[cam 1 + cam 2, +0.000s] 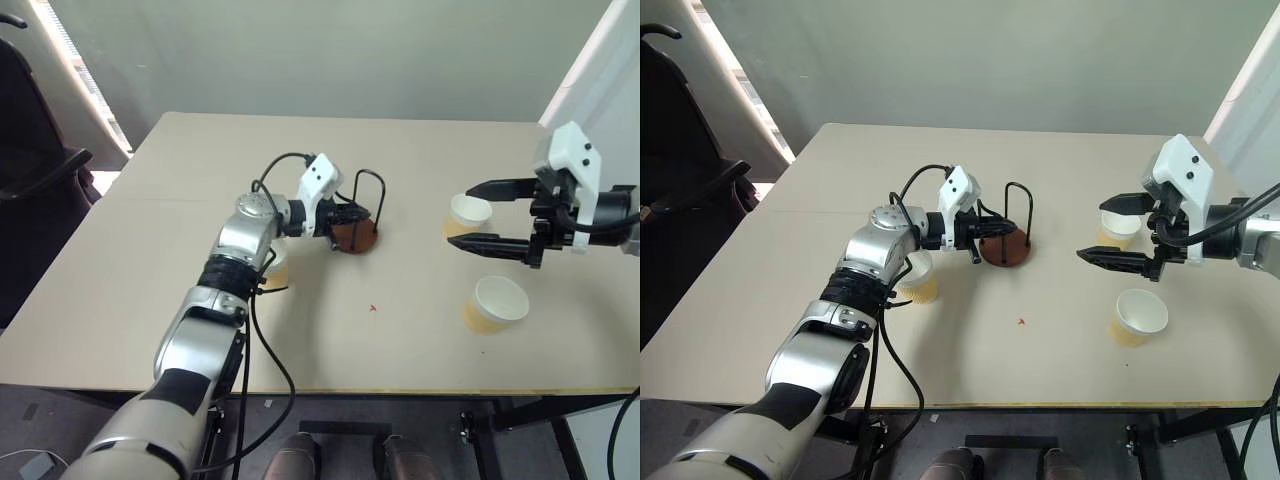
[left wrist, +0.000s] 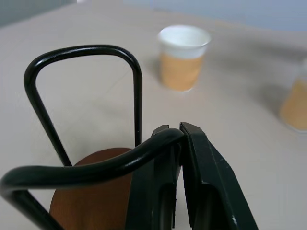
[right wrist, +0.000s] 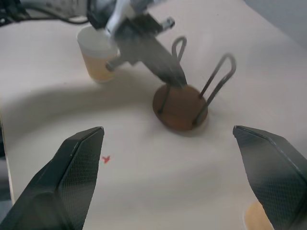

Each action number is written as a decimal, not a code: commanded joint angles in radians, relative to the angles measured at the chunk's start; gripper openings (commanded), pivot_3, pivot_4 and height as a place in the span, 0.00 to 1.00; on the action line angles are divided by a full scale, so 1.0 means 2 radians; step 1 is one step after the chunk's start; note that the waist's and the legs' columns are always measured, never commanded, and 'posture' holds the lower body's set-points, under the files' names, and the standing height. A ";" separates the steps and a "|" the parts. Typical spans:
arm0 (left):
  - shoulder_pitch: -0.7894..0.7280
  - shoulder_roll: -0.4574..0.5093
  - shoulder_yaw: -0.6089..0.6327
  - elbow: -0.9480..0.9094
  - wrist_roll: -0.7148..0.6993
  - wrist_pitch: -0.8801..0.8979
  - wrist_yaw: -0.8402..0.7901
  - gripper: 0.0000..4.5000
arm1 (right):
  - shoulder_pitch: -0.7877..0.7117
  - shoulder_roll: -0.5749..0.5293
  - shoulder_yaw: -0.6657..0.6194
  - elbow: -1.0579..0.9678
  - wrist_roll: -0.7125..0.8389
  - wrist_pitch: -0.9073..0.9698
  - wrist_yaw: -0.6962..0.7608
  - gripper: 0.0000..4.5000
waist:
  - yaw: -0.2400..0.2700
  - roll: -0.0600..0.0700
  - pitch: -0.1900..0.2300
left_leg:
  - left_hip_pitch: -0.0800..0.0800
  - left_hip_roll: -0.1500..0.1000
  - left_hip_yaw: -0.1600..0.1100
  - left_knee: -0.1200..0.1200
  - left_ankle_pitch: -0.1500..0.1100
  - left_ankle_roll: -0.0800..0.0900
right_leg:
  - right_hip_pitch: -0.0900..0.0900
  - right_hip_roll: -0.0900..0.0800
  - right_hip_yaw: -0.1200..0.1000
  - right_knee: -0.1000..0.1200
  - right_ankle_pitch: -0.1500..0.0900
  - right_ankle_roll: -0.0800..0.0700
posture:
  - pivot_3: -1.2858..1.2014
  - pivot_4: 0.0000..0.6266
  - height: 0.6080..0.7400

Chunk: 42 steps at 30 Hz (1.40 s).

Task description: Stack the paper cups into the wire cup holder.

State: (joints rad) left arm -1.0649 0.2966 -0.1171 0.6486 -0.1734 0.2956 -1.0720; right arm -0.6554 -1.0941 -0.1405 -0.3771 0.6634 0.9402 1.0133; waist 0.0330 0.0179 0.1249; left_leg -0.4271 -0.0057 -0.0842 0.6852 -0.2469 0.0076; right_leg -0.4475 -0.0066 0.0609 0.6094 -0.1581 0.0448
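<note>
The wire cup holder (image 1: 352, 240) stands mid-table on its reddish-brown disc base, with two black wire loops rising from it. My left gripper (image 1: 358, 215) is shut on the near wire loop (image 2: 91, 165) close to its top. One paper cup (image 1: 277, 270) sits upright behind my left forearm, partly hidden. Two more paper cups stand on the right: one (image 1: 468, 213) further back and one (image 1: 497, 303) nearer the front edge. My right gripper (image 1: 1091, 230) hovers open and wide above the table beside the farther right cup, holding nothing.
The beige table (image 1: 380, 340) has a small red mark (image 1: 373, 308) in front of the holder. A black chair (image 1: 30, 150) stands off the table's left side. A cable (image 1: 262, 340) hangs from my left arm over the front edge.
</note>
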 commanded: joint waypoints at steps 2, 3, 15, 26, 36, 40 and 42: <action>0.027 0.010 -0.014 -0.100 -0.028 0.036 -0.054 0.01 | 0.008 -0.026 -0.026 -0.002 0.006 -0.010 0.018 1.00 | 0.000 0.000 0.000 | 0.000 0.000 0.001 0.000 0.000 0.001 | 0.000 0.000 0.001 0.000 0.000 0.001 | 0.52 0.24 1.00; 0.037 0.014 -0.020 -0.123 -0.034 0.048 -0.067 0.01 | 0.013 -0.033 -0.031 -0.006 0.012 -0.006 0.025 1.00 | 0.000 0.000 0.000 | 0.000 0.000 0.002 0.000 0.000 0.001 | 0.000 0.000 0.001 0.000 0.000 0.001 | 0.52 0.24 1.00; 0.119 0.043 -0.078 -0.260 -0.064 0.116 -0.120 0.01 | 0.077 -0.094 -0.087 0.001 0.022 0.002 0.052 1.00 | 0.000 0.000 0.000 | 0.001 0.000 0.003 0.004 -0.004 0.006 | 0.001 -0.001 0.002 0.000 -0.001 0.002 | 0.52 0.24 1.00; 0.133 0.051 -0.115 -0.228 -0.028 0.072 -0.122 0.15 | 0.070 -0.090 -0.075 -0.001 0.028 -0.008 0.040 1.00 | 0.000 0.001 0.000 | 0.002 0.000 0.003 0.007 -0.005 0.009 | 0.003 0.000 0.004 0.000 0.001 0.002 | 0.52 0.24 1.00; 0.158 0.097 -0.114 -0.248 -0.012 0.047 -0.132 0.91 | 0.012 -0.065 -0.009 0.043 -0.005 -0.052 0.043 1.00 | -0.002 0.001 0.000 | 0.002 0.000 0.004 0.007 -0.006 0.009 | 0.003 0.000 0.004 0.000 0.001 0.002 | 0.52 0.24 1.00; 0.166 0.120 -0.102 -0.272 -0.021 0.049 -0.137 1.00 | -0.029 -0.045 0.034 0.083 -0.034 -0.077 0.055 1.00 | -0.002 0.001 0.000 | 0.002 0.000 0.004 0.007 -0.006 0.010 | 0.003 0.000 0.004 0.000 0.001 0.003 | 0.52 0.24 1.00; 0.166 0.131 -0.089 -0.280 -0.027 0.052 -0.135 1.00 | -0.061 -0.023 0.067 0.123 -0.063 -0.099 0.061 1.00 | -0.003 0.001 0.000 | 0.002 0.000 0.004 0.006 -0.006 0.010 | 0.003 0.000 0.004 0.000 0.001 0.003 | 0.52 0.24 1.00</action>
State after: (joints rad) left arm -0.7222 0.5451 -0.3369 0.1347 -0.2040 0.4012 -1.3421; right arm -0.7368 -1.1496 -0.0297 -0.1734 0.5831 0.7856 1.1227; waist 0.0267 0.0193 0.1243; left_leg -0.4234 -0.0060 -0.0771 0.6983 -0.2589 0.0268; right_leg -0.4422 -0.0068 0.0695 0.6100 -0.1556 0.0497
